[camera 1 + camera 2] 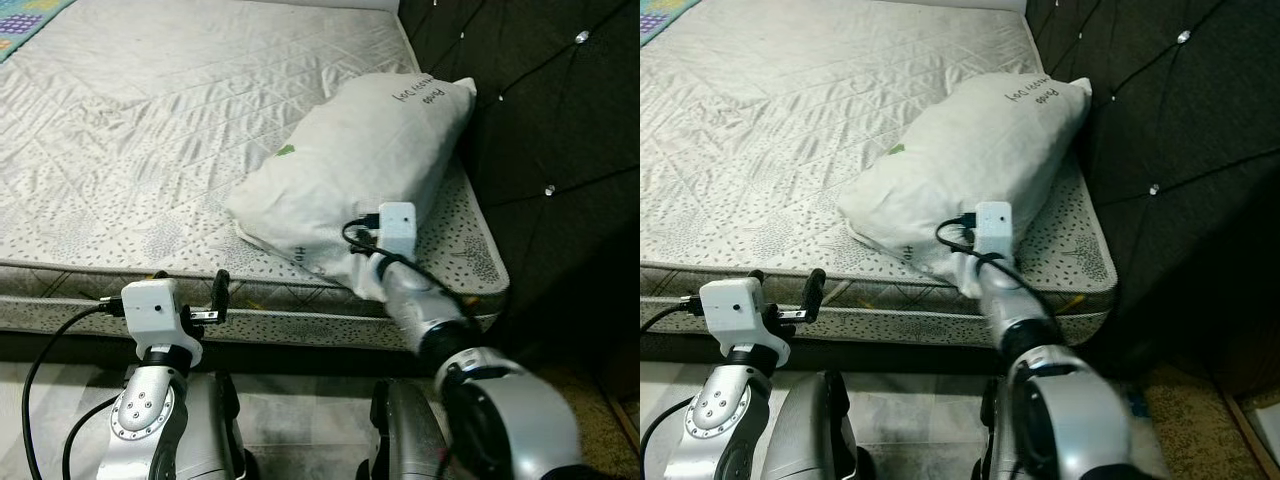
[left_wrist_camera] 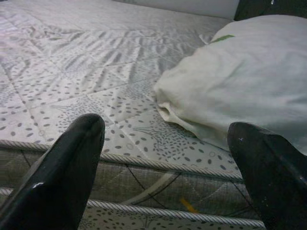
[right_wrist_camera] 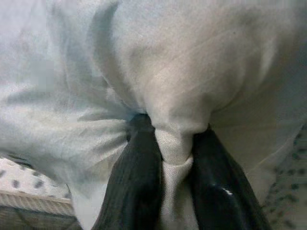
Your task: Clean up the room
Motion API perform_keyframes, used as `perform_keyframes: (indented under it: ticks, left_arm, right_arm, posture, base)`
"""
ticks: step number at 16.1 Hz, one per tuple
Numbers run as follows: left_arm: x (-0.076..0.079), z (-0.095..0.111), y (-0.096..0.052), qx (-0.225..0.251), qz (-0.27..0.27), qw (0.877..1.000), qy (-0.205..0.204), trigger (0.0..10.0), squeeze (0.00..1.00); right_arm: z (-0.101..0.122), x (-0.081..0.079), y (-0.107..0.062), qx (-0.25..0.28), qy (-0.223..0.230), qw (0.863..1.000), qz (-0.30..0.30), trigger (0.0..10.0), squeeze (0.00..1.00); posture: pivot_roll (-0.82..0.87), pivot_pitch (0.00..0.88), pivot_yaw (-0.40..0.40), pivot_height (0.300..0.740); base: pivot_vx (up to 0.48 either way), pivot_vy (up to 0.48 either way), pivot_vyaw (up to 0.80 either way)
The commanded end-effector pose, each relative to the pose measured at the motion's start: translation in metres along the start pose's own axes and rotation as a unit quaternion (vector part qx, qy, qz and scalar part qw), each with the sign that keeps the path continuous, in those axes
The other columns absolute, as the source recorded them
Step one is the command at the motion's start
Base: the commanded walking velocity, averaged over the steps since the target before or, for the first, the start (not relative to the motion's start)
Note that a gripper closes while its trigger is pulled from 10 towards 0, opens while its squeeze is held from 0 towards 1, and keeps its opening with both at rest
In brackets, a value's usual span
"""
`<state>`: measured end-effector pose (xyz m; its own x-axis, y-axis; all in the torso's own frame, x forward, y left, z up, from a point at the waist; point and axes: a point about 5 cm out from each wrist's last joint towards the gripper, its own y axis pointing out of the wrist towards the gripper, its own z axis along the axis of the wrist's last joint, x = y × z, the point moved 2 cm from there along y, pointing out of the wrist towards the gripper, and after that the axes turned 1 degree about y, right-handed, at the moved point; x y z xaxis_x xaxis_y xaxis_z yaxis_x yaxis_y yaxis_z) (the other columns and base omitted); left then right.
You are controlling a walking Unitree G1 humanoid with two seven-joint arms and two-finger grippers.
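A bare quilted mattress (image 1: 150, 130) with a speckled grey pattern fills most of the scene, its near edge running across in front of the robot. To the right stands a dark tufted headboard (image 1: 540, 110) studded with small shiny buttons. A white pillow (image 1: 350, 170) lies on the mattress at the near right corner, its far end leaning against the headboard, with handwriting near that end and a small green mark on its top.

The right gripper (image 3: 168, 158) is at the pillow's near edge. From the head views the wrist block hides the fingers; the right wrist view shows them clenched on a pinched fold of the white pillow fabric, which bunches up between the two black fingers (image 3: 139, 177).

The left gripper (image 2: 165, 163) hovers near the mattress's near edge, left of the pillow, grasping nothing. Its wrist view shows the fingers spread wide apart, with the piped mattress border between them and the pillow's near left corner beyond.
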<state>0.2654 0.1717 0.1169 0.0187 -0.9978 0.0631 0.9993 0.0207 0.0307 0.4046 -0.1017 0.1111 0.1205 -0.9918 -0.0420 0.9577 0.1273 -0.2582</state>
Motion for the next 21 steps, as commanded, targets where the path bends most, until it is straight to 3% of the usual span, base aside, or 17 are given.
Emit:
perform_keyframes:
  ticks: [1,5,7,13,17,21]
  left_arm:
    - [-0.003,-0.001,0.0,-0.004,0.007,1.0,0.004,10.0,0.0]
    - [-0.001,-0.003,0.001,-0.006,0.002,1.0,0.004,10.0,0.0]
    - [0.001,-0.002,0.005,-0.005,-0.004,1.0,0.003,10.0,0.0]
    - [0.001,-0.003,0.008,-0.003,-0.006,1.0,0.004,10.0,0.0]
    - [0.001,-0.001,0.011,-0.001,-0.008,1.0,0.007,10.0,0.0]
    - [0.001,-0.002,0.01,0.0,-0.007,1.0,0.007,10.0,0.0]
  right_arm:
    - [0.016,0.021,0.001,0.022,-0.014,0.999,-0.022,0.0,0.0]
    - [0.043,0.089,-0.007,0.051,-0.004,0.994,-0.096,0.0,0.0]
    - [0.069,0.118,-0.016,0.089,-0.038,0.988,-0.119,0.0,0.0]
    - [0.127,0.189,-0.052,0.168,-0.072,0.965,-0.186,0.0,0.0]
    - [0.142,0.201,-0.062,0.184,-0.099,0.96,-0.187,0.0,0.0]
    - [0.105,0.217,-0.068,0.158,-0.079,0.963,-0.204,0.0,0.0]
  posture:
    - [0.11,0.111,-0.068,0.543]
    - [0.09,0.11,-0.05,0.543]
    - [0.08,0.109,-0.043,0.543]
    - [0.06,0.101,-0.026,0.543]
    - [0.06,0.099,-0.019,0.543]
    - [0.06,0.099,-0.021,0.543]
  base:
    - [0.0,0.0,0.0]
    - [0.0,0.0,0.0]
    - [0.0,0.0,0.0]
    - [0.0,0.0,0.0]
    - [0.0,0.0,0.0]
    - [0.0,0.0,0.0]
